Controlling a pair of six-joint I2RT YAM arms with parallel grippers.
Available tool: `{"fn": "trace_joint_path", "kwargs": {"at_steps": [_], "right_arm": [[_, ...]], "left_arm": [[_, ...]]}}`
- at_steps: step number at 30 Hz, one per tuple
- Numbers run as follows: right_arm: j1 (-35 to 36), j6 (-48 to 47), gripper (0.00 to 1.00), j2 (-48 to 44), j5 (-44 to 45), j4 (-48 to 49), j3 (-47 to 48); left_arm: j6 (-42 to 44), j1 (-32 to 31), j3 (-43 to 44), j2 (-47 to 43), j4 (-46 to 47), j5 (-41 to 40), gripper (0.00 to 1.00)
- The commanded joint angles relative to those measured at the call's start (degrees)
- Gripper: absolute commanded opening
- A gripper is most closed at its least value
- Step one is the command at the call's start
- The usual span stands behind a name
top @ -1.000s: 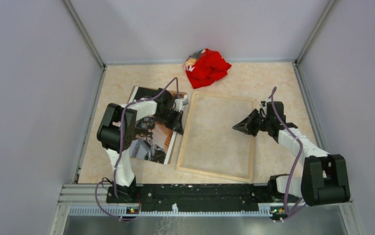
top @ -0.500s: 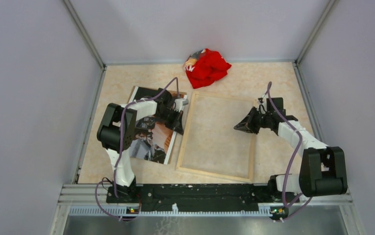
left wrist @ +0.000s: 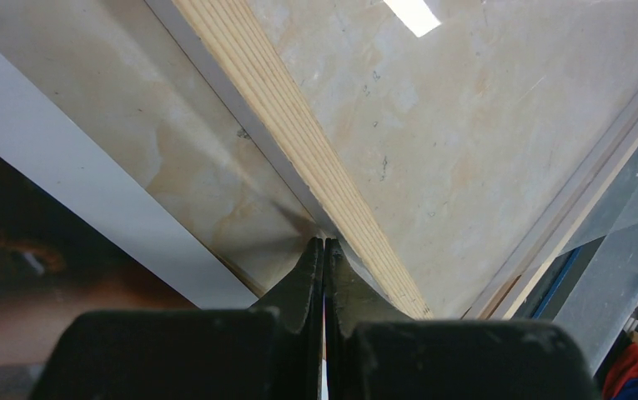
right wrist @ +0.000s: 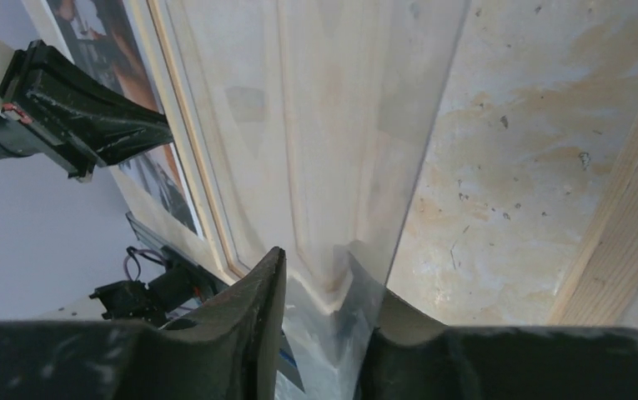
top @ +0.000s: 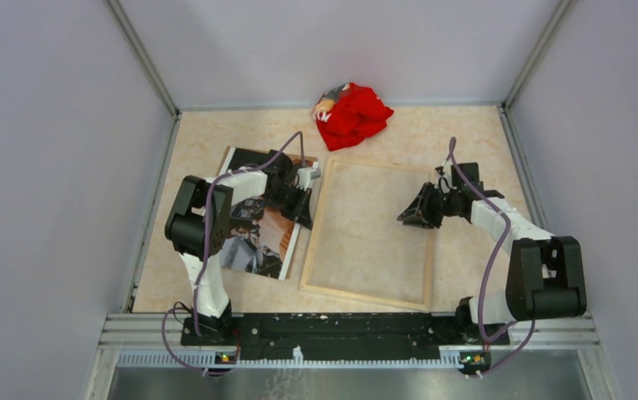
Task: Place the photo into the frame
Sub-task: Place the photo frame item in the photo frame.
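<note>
So the photo [top: 257,242] is lying face up on the table [top: 465,142], just left of the frame [top: 365,296], with a thin strip of table showing between the two. The left arm reaches across the print, and the left tool [top: 303,212] is down at the photo's right side. On the left wrist cam that tool [left wrist: 324,243] is pinched fully closed with nothing in it, its tip right at the frame's pale wood left rail [left wrist: 298,125], and the photo's white margin [left wrist: 73,183] sits just off to the side. The right tool [top: 411,212] is over the right part of the frame, well apart from the photo. On its own cam the right tool's [right wrist: 324,292] fingers stand a little apart, and the edge of the clear pane [right wrist: 340,125] runs down into that gap. I can't tell if either finger actually touches it. The frame lies flat, wood side up, and the marbled beige table shows straight through the pane. A crumpled red cloth [top: 351,114] sits at the far edge of the table, apart from everything else. Plain grey walls [top: 65,125] box in three sides.
</note>
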Motion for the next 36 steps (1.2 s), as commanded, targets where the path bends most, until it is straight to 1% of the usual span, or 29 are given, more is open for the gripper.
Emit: {"fn": "trace_joint_path", "kwargs": {"at_steps": [1, 3, 4, 7, 10, 11, 12, 13, 14, 17, 21, 27, 29, 32, 36], "right_arm": [[-0.1, -0.5, 0.38, 0.2, 1.4, 3.3, -1.9], [-0.1, 0.7, 0.48, -0.7, 1.8, 5.5, -4.3], [0.1, 1.4, 0.5, -1.0, 1.8, 6.4, -5.3], [0.6, 3.7, 0.52, -3.2, 3.1, 8.4, -8.2], [0.7, 5.7, 0.55, -6.5, 4.1, 7.7, -10.3], [0.7, 6.2, 0.6, -7.7, 4.4, 7.5, -11.1], [0.7, 6.6, 0.67, -8.9, 4.9, 7.2, -11.8], [0.6, 6.9, 0.72, -10.1, 5.4, 6.6, -12.4], [0.7, 7.2, 0.73, -11.0, 5.7, 6.1, -13.2], [0.8, 9.8, 0.72, -15.0, 5.3, 6.0, -16.0], [1.0, 13.6, 0.68, -20.7, 4.8, 9.6, -20.2], [1.3, 19.6, 0.62, -20.5, 1.9, 21.0, -24.9], [2.1, 20.7, 0.59, -20.7, 2.9, 24.8, -25.9], [3.6, 21.3, 0.56, -21.1, 6.3, 27.8, -26.8], [5.5, 22.6, 0.47, -22.5, 10.8, 30.8, -28.6]], "left_arm": [[0.0, -0.2, 1.8, -2.1, -0.1, 1.7, 0.0], [0.1, -0.3, 1.9, -2.3, -0.3, 1.7, 0.0], [0.1, -0.3, 1.9, -2.3, -0.4, 1.8, 0.0], [0.0, -0.3, 1.9, -2.5, -0.5, 2.0, 0.0], [-0.3, -0.3, 1.8, -2.7, -0.3, 2.3, 0.0], [-0.3, -0.3, 1.6, -2.7, -0.2, 2.4, 0.0], [-0.3, -0.3, 1.4, -2.7, -0.1, 2.5, 0.0], [-0.3, -0.3, 1.3, -2.8, -0.1, 2.5, 0.0], [-0.3, -0.3, 1.3, -2.8, 0.0, 2.4, 0.0], [-0.2, -0.3, 1.0, -3.0, 0.0, 2.5, 0.0], [-0.1, -0.3, 0.9, -3.3, 0.1, 2.6, 0.0], [-0.2, -0.3, 1.0, -3.5, 0.2, 2.4, 0.0], [-0.2, -0.3, 0.9, -3.4, 0.3, 2.2, 0.0], [-0.1, -0.3, 0.9, -3.2, 0.3, 2.0, 0.0], [-0.1, -0.3, 1.3, -3.1, 0.2, 2.2, 0.0]]}}
